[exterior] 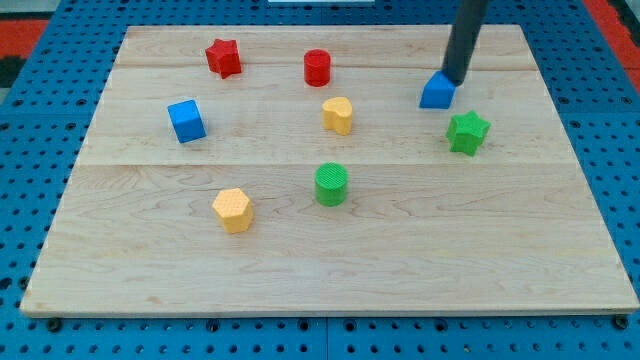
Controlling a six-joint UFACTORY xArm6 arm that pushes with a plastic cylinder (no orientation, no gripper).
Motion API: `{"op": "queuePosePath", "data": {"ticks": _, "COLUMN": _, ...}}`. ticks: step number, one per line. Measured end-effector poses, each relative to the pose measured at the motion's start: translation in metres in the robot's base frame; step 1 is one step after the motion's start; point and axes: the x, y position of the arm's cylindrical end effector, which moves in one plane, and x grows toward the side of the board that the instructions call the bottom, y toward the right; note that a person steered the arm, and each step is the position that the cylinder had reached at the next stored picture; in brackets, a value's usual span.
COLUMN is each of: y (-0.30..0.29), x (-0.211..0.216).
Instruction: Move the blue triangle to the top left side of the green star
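Observation:
The blue triangle (437,92) lies at the upper right of the wooden board (500,240). The green star (467,131) is just below and to the right of it, a small gap apart. My tip (456,78) is the end of the dark rod and touches the blue triangle's upper right side. The rod rises out of the view's top.
A red star (223,57) and a red cylinder (317,67) sit near the top. A blue cube (186,121) is at the left. A yellow block (338,115) is central, a green cylinder (331,184) below it, a yellow hexagon (232,210) lower left.

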Motion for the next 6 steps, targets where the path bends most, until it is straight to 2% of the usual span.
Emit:
{"op": "queuePosePath", "data": {"ticks": 1, "y": 0.02, "x": -0.002}}
{"op": "queuePosePath", "data": {"ticks": 2, "y": 0.013, "x": -0.034}}
{"op": "queuePosePath", "data": {"ticks": 3, "y": -0.044, "x": -0.037}}
{"op": "queuePosePath", "data": {"ticks": 4, "y": -0.052, "x": -0.012}}
{"op": "queuePosePath", "data": {"ticks": 5, "y": -0.015, "x": 0.004}}
{"op": "queuePosePath", "data": {"ticks": 6, "y": -0.009, "x": 0.01}}
